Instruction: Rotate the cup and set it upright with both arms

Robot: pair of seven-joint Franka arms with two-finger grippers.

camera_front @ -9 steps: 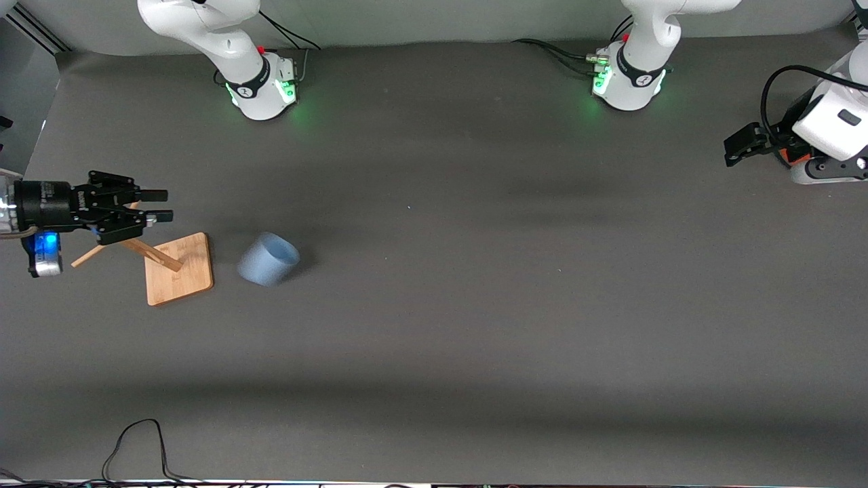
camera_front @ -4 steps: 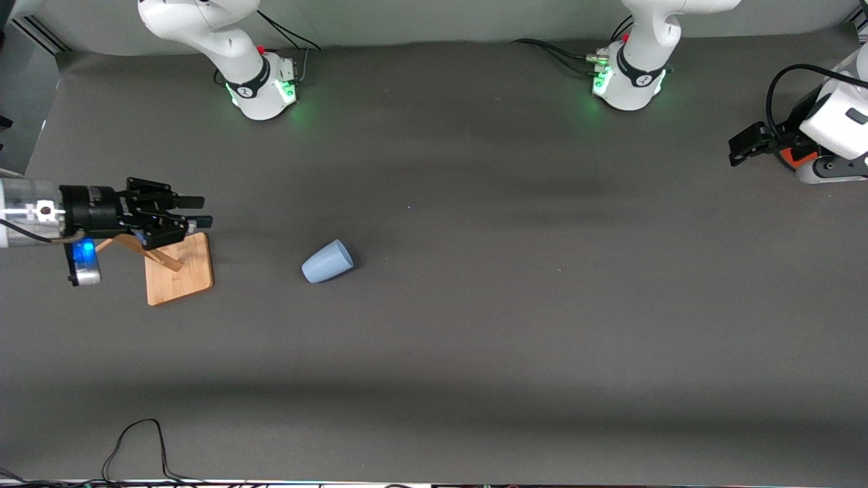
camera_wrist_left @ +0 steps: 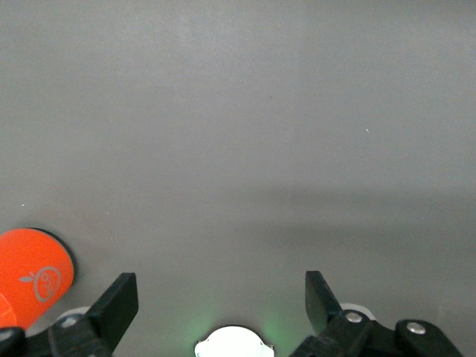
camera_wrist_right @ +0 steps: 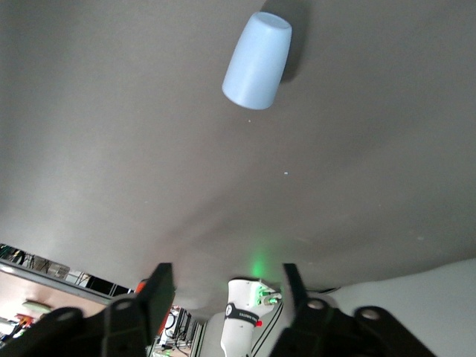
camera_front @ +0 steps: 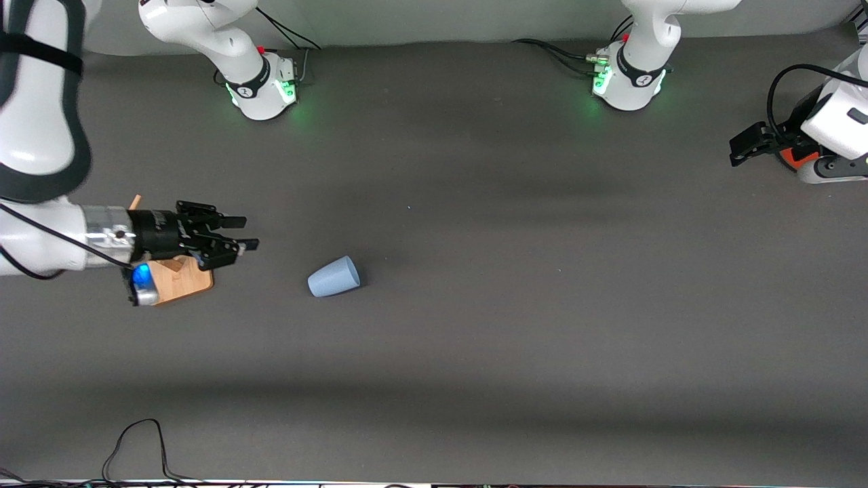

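Item: cup (camera_front: 333, 277), on its side, unlabelled. My right gripper (camera_front: 245, 232) parted, empty; left gripper (camera_wrist_left: 221, 297) wide, empty. Orange canister (camera_wrist_left: 33, 275) bore a logo, possibly a fruit.

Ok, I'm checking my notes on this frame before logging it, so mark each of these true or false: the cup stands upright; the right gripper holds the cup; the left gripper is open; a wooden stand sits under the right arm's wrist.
1. The cup stands upright. False: it lies on its side on the table.
2. The right gripper holds the cup. False: its fingers are parted and empty, apart from the cup.
3. The left gripper is open. True; that arm waits at its end of the table.
4. A wooden stand sits under the right arm's wrist. True.
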